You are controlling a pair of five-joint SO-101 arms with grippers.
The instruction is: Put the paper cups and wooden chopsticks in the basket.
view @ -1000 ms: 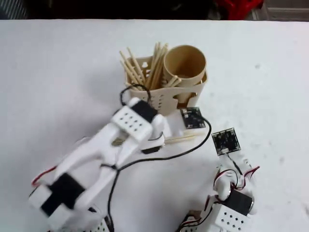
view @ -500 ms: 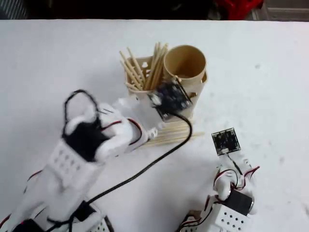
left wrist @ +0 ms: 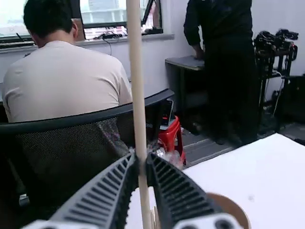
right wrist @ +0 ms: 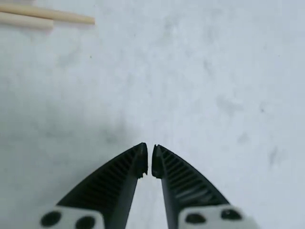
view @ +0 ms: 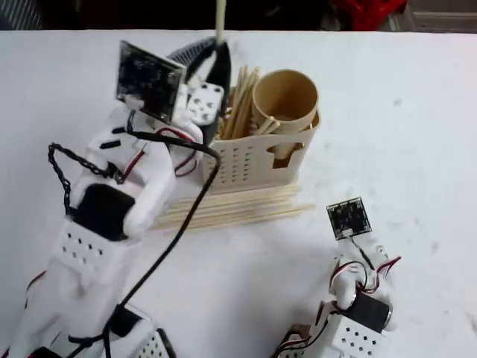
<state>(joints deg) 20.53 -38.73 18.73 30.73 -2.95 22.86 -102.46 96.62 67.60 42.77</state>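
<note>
Wooden chopstick (left wrist: 135, 71), pale and slender, stands upright, pinched between the ribbed black fingers of the left gripper (left wrist: 141, 160), which is raised at the chopstick end of the cream perforated plastic basket (view: 261, 160) on the white table (view: 417, 112). Inside the basket stand a tan paper cup (view: 285, 97) and a sheaf of leaning chopsticks (view: 237, 104), while a row of loose chopsticks (view: 238, 207) lies flat on the table just in front of it. Right gripper (right wrist: 148, 162) hovers low over bare tabletop, its fingers all but pressed together on nothing.
</note>
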